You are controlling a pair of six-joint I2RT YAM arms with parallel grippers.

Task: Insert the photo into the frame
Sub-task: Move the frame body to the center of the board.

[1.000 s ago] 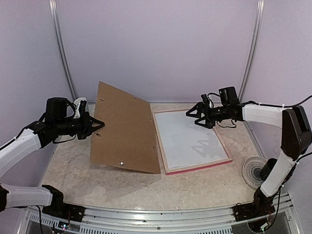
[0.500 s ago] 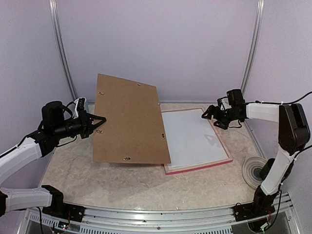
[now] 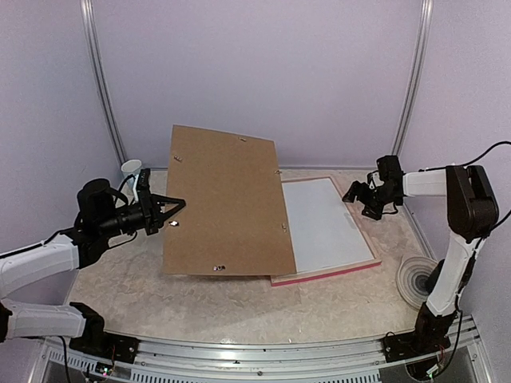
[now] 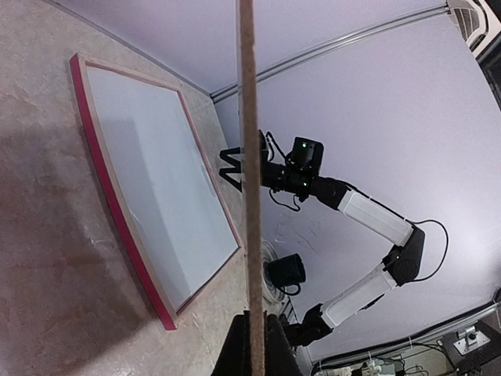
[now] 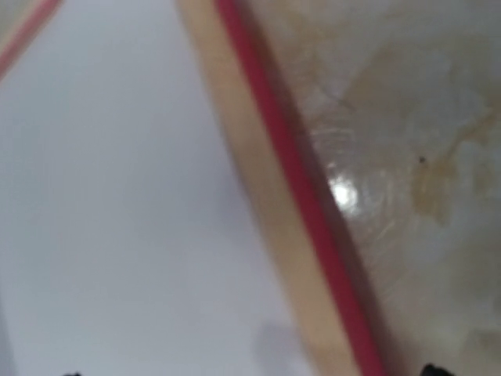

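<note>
The frame point(image 3: 327, 271) lies flat on the table point(image 3: 239, 311), right of centre, with its pale wood back up and its pink face showing only as a thin line along the outer edges. A white sheet point(image 3: 323, 223) fills its opening. No printed side shows, so it cannot be told whether this is the photo. The left gripper point(image 3: 174, 211) is clamped on the left edge of the brown board point(image 3: 227, 203), which it holds up off the table at a tilt. From above, the board covers the frame's left side. Whether the board's lower edge touches the frame or the table cannot be told. In the left wrist view the board point(image 4: 249, 157) runs edge-on up the middle with the gripper point(image 4: 252, 348) pinched on either side of it, and the frame point(image 4: 119, 211) and white sheet point(image 4: 156, 157) lie to the left of it. The right gripper point(image 3: 357, 204) hangs over the frame's right rail near the far right corner, spread wide and holding nothing. Its wrist view is blurred and shows the rail point(image 5: 262, 188) running diagonally between the white sheet point(image 5: 117, 196) and bare table. A round disc point(image 3: 417, 279) lies near the table's right edge.
</note>
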